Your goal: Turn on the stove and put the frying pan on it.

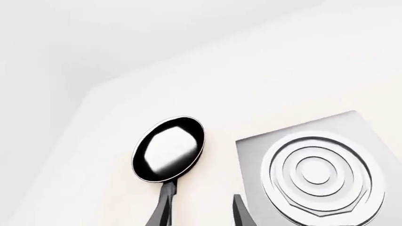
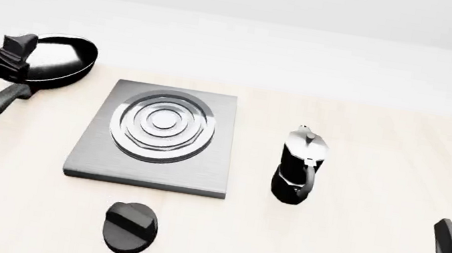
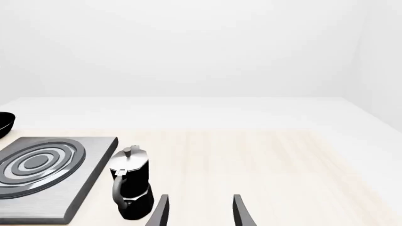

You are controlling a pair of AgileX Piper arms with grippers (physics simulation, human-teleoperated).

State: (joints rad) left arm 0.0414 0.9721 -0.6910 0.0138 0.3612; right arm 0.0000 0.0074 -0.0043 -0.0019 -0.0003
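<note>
The right gripper (image 3: 199,212) hangs low at the near right, fingers parted, holding nothing — the moka pot (image 2: 299,166) stands well to its left, a little farther back. The left gripper (image 1: 202,212), fingers apart, hovers over the frying pan (image 2: 55,59) handle. The pan sits on the table — just left of the stove (image 2: 157,135); the knob (image 2: 130,227) lies in front.

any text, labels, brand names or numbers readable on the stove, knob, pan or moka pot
None: no view shows any readable text.
The stove: bare grey plate and rings, no markings.
The knob: plain black, no dial marks visible.
The frying pan: only reflections.
The moka pot: no label or logo.
</note>
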